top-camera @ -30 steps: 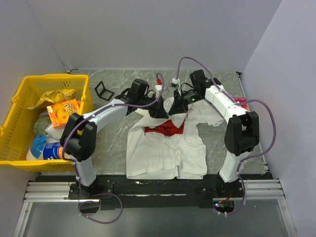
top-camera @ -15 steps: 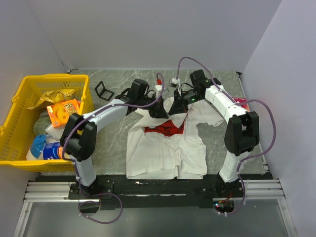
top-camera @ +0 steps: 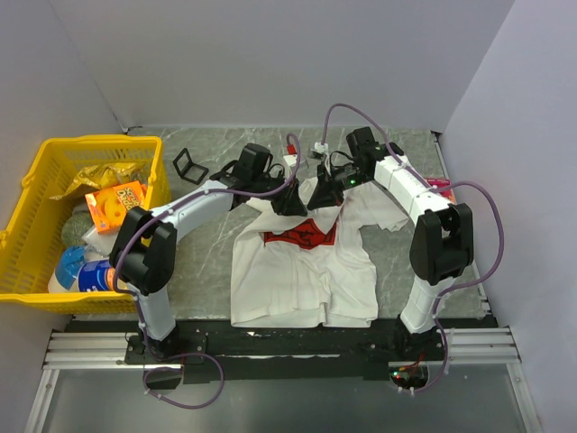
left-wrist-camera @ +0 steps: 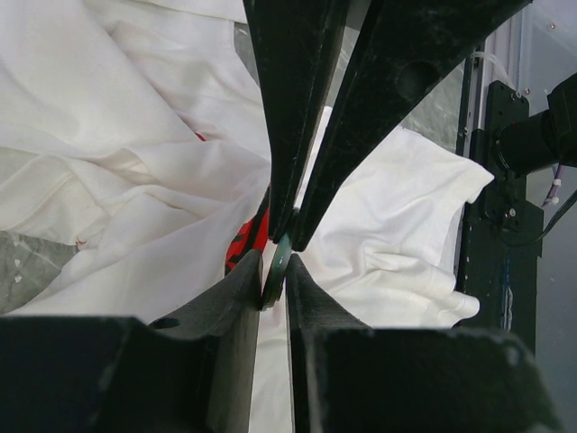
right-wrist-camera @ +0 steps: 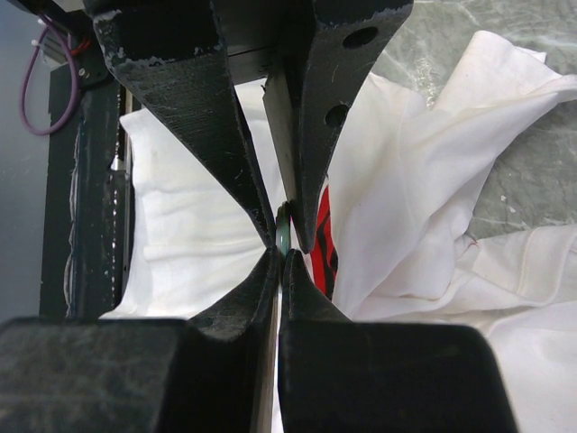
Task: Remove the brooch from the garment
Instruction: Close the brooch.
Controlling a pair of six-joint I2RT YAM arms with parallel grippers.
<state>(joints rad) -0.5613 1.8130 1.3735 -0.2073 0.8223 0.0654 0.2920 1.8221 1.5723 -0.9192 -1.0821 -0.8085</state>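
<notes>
Brooch (left-wrist-camera: 276, 267) pinched between robot fingers over a white T-shirt (top-camera: 302, 271)

Seen from above, the T-shirt lies on a grey-green marbled table (top-camera: 207, 248). It spreads across the middle, with its hem at the near edge and its collar toward the far edge. Its red print (top-camera: 302, 236) with dark markings is partly creased, and the cloth above it is bunched and drawn up. Both arms reach in over that bunched collar end, tips almost meeting. The left gripper (top-camera: 290, 204) comes from the left and the right gripper (top-camera: 322, 198) from the right.

The wrist cameras show the brooch as a thin greenish disc, seen edge-on, amid the rumpled cloth at the shirt's far end. The left gripper's fingers (left-wrist-camera: 236, 302) stand a narrow gap apart and clamp the disc between their tips. The right gripper's fingers (right-wrist-camera: 243, 289) are pressed fully together, tips right against the disc's rim. Whether they nip the brooch itself or the cloth beside it cannot be told.

A yellow basket (top-camera: 27, 212) holding packets and a bottle stands at the table's left edge. A small black frame (top-camera: 189, 164) lies near the far edge, left of the grippers.
</notes>
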